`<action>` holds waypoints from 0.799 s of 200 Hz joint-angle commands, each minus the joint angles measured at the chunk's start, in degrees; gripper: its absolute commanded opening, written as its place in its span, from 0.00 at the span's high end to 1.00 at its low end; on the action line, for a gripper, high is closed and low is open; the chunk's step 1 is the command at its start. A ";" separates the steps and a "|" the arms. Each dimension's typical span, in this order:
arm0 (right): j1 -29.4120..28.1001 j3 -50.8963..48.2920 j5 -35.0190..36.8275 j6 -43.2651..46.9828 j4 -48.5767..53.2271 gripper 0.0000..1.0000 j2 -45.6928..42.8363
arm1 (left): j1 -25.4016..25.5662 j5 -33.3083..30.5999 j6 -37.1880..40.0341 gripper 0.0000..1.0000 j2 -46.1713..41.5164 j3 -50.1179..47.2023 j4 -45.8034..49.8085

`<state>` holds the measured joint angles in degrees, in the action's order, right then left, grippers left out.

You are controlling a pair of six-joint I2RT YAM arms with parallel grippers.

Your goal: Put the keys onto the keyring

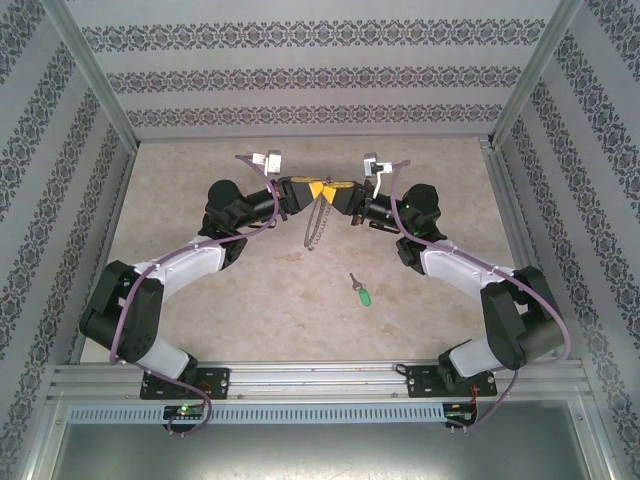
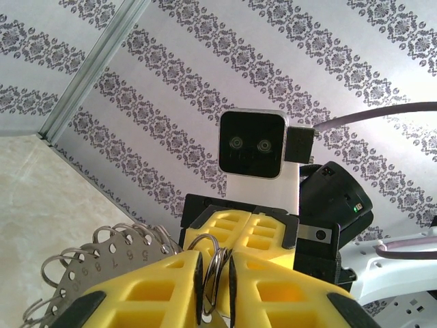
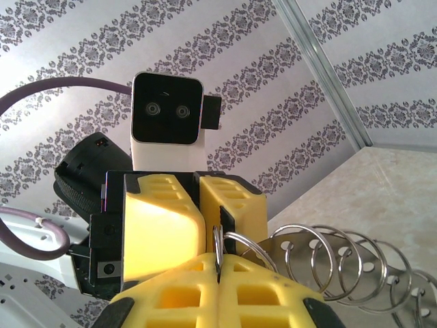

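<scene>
1. Over the far middle of the desk, left end effector and right end effector meet, the right clamped on the hanging keyring, the left slightly open around it.
2. Nearer, the green key lies on bare desk, walls well apart.

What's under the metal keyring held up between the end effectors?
Bare beige tabletop; the grey metal keyring hangs above it. The small green-headed key lies nearer the bases, not beneath. The left end effector and right end effector cover the ring's top.
</scene>
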<state>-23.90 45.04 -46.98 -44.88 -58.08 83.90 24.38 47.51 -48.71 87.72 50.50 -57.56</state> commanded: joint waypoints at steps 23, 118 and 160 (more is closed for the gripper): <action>-0.81 1.68 -0.53 -0.06 -2.74 1.00 0.08 | 1.19 2.58 -1.26 0.86 1.39 0.79 -5.89; -0.23 1.97 -0.34 -1.06 -2.56 1.00 -0.51 | 1.39 1.38 2.41 0.77 0.73 0.93 -1.53; 0.08 1.56 -0.48 -1.00 -2.52 1.00 -0.62 | 1.39 -0.08 4.59 0.69 -0.97 0.39 0.25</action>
<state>-23.79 45.12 -46.85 -46.37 -57.93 83.90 25.08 47.42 -46.50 88.51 50.52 -58.67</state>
